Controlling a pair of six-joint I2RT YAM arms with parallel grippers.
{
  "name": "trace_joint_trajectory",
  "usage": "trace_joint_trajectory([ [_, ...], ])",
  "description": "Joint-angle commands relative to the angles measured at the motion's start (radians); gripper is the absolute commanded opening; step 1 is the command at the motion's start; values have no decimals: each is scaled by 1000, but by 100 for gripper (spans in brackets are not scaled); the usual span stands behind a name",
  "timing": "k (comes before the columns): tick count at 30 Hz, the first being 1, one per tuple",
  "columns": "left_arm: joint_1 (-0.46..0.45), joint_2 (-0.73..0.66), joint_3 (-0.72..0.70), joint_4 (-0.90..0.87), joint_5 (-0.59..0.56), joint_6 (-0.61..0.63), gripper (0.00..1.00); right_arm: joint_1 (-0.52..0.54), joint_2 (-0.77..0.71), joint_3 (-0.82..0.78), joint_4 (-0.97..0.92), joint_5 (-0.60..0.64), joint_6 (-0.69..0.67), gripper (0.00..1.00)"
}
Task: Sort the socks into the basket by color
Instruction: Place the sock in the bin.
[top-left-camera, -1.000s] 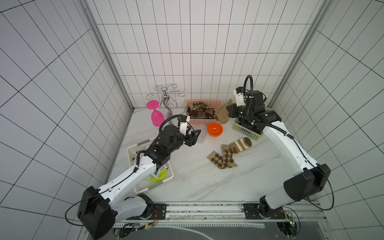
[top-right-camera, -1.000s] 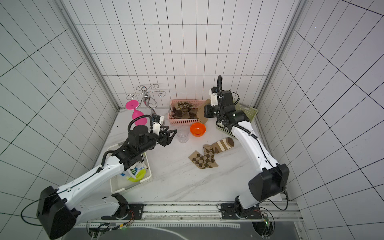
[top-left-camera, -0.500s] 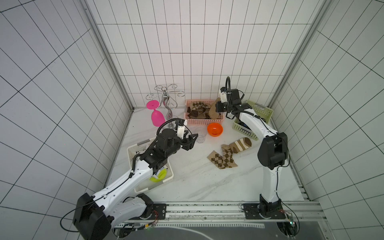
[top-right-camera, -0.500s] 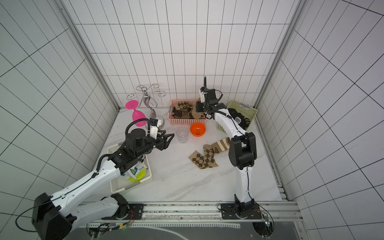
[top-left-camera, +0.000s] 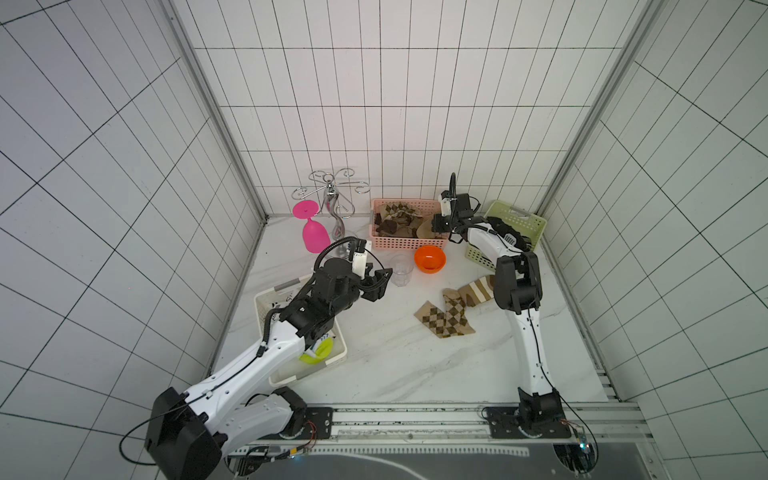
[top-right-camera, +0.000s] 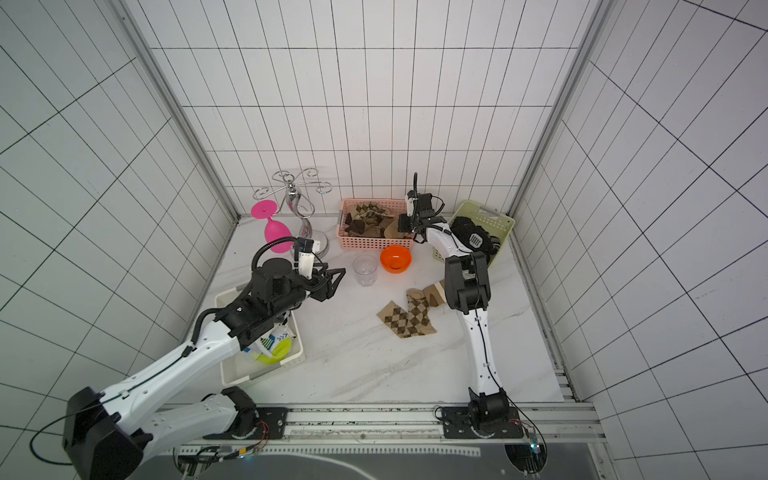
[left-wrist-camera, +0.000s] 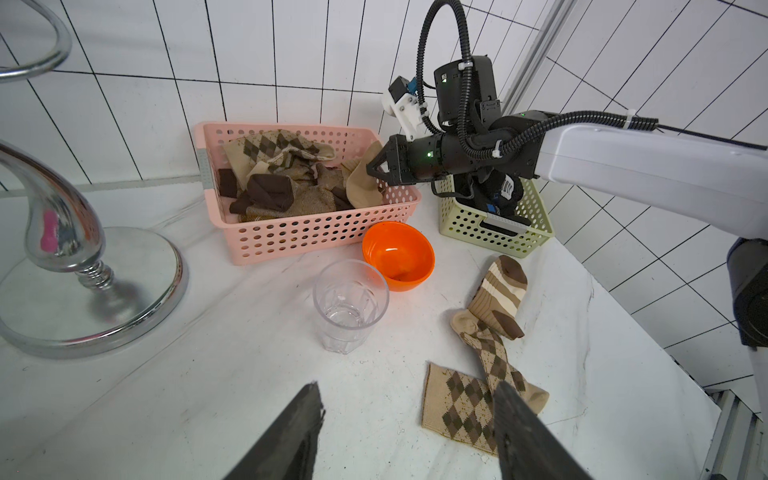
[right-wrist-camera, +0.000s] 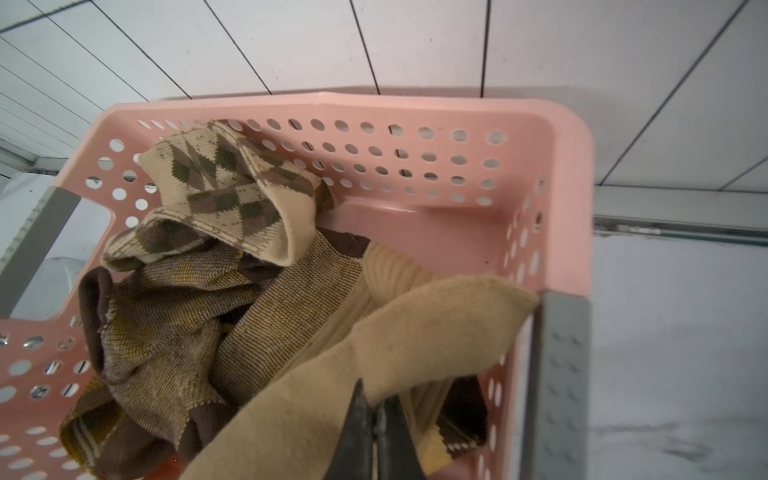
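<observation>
— While the right hand (right-wrist-camera: 376, 409) was closed on a fold of the plain tan sock (right-wrist-camera: 415, 332), why did it sit over the pink basket (right-wrist-camera: 415, 104)?
— That basket evidently took the brown family. Argyle and ribbed knits lay heaped inside, and the tan sock drooped over them with its toe against the corner rim. Letting go there would probably have dropped the limp fabric in.
— And the left hand (left-wrist-camera: 406, 388)?
— It hovered open and empty above the table (left-wrist-camera: 208, 374), facing the argyle sock (left-wrist-camera: 453, 407) and the striped sock (left-wrist-camera: 500, 295). These lay flat and overlapping on the marble-patterned top, unsorted.
— Where were the other colours?
— Black socks (top-right-camera: 471, 239) filled the green basket (top-right-camera: 496, 218). White socks (top-right-camera: 272, 347) with neon-yellow marks lay in the white basket (top-right-camera: 266, 374) under the left arm. All three baskets were rigid perforated plastic.
— Anything in the way?
— A clear faceted tumbler (left-wrist-camera: 349, 307) and a glossy orange bowl (left-wrist-camera: 399, 257) stood between the pink basket and the loose socks. Hard and easily toppled, they called for a wide berth.
</observation>
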Motion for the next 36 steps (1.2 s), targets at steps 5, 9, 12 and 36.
trace_joint_trajectory([
  [5,-5,31,42,-4,-16,-14,66,5,4,110,32,-26,7,0],
  [9,-6,27,38,0,-15,-16,66,5,-13,110,29,-22,7,31],
  [12,-6,21,31,1,-15,-17,66,7,-30,110,20,-16,7,42],
  [36,-8,18,18,30,43,13,67,27,-427,-220,-153,96,68,100],
])
